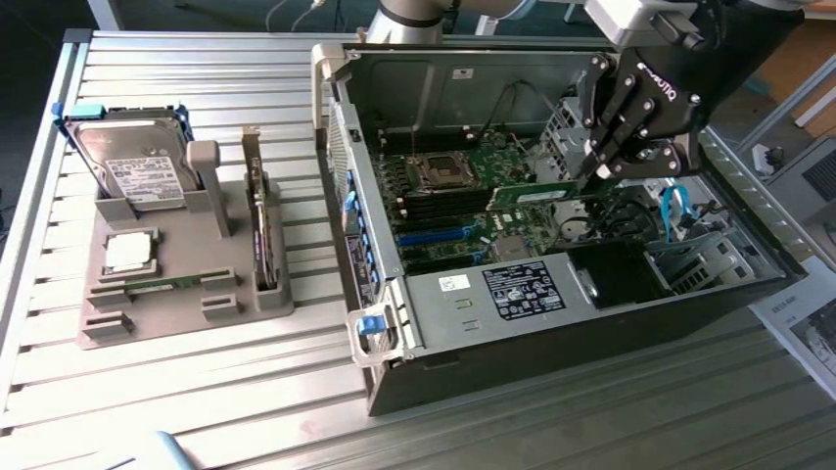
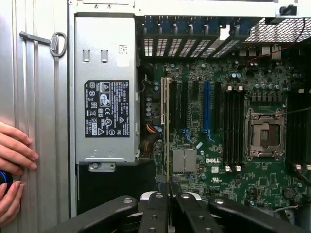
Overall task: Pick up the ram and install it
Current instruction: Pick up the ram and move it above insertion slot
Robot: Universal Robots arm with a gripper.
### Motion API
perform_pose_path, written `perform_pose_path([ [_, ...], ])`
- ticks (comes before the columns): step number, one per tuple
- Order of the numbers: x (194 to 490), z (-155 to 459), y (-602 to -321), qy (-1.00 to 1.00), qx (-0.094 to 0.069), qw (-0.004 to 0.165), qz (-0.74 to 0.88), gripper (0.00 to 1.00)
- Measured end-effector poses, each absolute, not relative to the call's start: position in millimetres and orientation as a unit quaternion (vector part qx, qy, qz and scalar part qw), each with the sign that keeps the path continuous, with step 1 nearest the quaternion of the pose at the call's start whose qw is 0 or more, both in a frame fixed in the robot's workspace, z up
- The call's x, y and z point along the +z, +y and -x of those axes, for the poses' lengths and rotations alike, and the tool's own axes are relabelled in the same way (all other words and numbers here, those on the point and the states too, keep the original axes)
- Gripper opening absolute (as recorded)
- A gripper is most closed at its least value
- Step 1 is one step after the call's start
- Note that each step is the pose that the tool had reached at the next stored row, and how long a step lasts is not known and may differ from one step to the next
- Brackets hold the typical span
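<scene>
- Pinching the ram (image 1: 534,194) by one end in the gripper (image 1: 598,174), jaws drawn close on the thin board, which leaves the long contact edge free to meet a slot.
- Holding it inside the open computer case (image 1: 523,362), above the motherboard (image 1: 457,230), level and lengthwise. Judged not yet seated, since green board shows beneath it.
- From the wrist, appearing edge-on as a thin line running away from the gripper (image 2: 167,188), with the ram (image 2: 168,131) parallel to the long slots. Probably kept so for a straight press down.
- Lying off to one side of that line, the black memory slots (image 2: 233,126), just beside the processor socket (image 2: 265,133). Cannot tell which slot sits directly under the stick.
- Beyond the power supply (image 2: 104,107), touching ribbed metal, a person's hand (image 2: 14,155), with its purpose unclear.
- Sitting on the grey holder tray (image 1: 170,294) on the surface (image 1: 523,431), well apart toward the exterior view's left, the hard drive (image 1: 124,171), propped in a cradle, and the square processor chip (image 1: 131,252), lying flat. Each parked where it can be grasped.
</scene>
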State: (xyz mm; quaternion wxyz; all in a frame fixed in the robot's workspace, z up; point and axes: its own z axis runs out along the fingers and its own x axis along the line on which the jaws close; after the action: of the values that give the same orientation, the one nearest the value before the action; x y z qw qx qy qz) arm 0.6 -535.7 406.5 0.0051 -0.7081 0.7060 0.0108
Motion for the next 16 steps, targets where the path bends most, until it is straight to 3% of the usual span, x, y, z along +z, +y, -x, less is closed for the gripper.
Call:
perform_pose_path([
  [16, 404, -1, -482, 0.706, 0.011, 0.005, 0.708, 0.12],
])
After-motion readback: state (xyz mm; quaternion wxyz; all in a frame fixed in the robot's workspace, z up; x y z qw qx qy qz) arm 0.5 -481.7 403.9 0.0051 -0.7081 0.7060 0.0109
